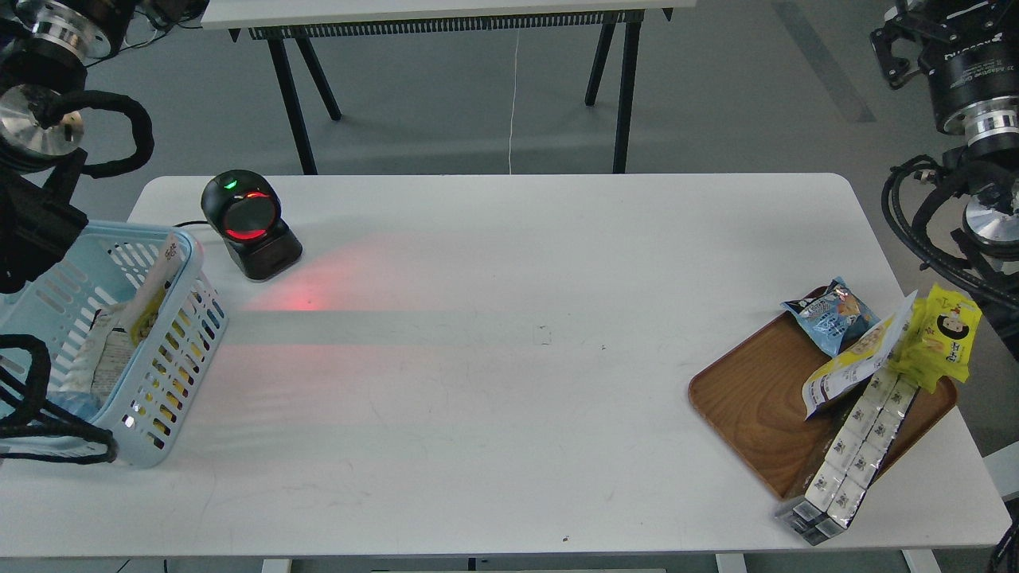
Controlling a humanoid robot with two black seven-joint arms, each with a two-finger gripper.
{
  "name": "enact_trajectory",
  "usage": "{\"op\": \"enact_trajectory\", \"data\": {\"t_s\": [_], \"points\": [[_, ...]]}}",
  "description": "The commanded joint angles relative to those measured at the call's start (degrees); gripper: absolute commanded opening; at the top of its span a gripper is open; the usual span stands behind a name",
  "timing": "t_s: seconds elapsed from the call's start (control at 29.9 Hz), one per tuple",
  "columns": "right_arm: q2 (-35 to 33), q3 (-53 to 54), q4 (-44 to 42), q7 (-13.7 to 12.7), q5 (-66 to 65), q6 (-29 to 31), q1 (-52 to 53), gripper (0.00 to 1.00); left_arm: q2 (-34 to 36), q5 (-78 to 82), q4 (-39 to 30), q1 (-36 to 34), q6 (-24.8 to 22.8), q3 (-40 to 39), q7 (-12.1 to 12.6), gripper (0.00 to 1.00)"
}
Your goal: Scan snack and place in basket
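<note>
Closest to the camera on the right, a long clear-wrapped pack of little white boxes (856, 442) runs diagonally, its low end hanging past the front edge of the wooden tray (752, 398) and its high end pointing up toward the far right. The snack (856, 358) lies on that same tray, draped over the top of the box pack: yellow front with the round beans showing, white end toward the upper right, so its long axis goes from lower left to upper right, roughly parallel to the boxes. Just behind it sits a small blue bag (832, 314), and right beside it on the tray's right edge is a bright yellow pack with a cartoon face (947, 334). Way over on the left side of the white table (493, 414), the light blue basket (171, 374) already has some packets in it, one leaning up against the far wall. Behind the basket is the black scanner (247, 223), red window lit, throwing a red glow on the tabletop. Both arms are only partly in frame at the top corners; I can't see either gripper, so no call on the jaws.
</note>
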Motion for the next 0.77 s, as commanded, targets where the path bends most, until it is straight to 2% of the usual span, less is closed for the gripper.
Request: {"op": "enact_trajectory", "data": {"t_s": [0.0,0.33,0.6,0.73], "points": [[1.31,0.13,-0.12,0.06,0.0,0.0,-0.23,0.99,-2.89,-3.89,2.08,0.92,-0.01,-0.03,0.2,0.99],[2.19,0.39,-4.24,0.15,0.27,0.0,-0.58,0.99,-7.47,-8.72,2.08,5.66,-0.01,-0.03,-0.59,0.99],[2.1,-0.57,-3.9,-0.37,0.27,0.0,-0.32,0.99,-7.56,-8.73,1.64,4.88,-0.01,-0.03,-1.38,1.0],[2.19,-0.4,-3.63,-1.87,0.27,0.0,-0.06,0.99,-7.56,-8.73,1.47,4.52,-0.01,-0.21,-1.38,1.0]]}}
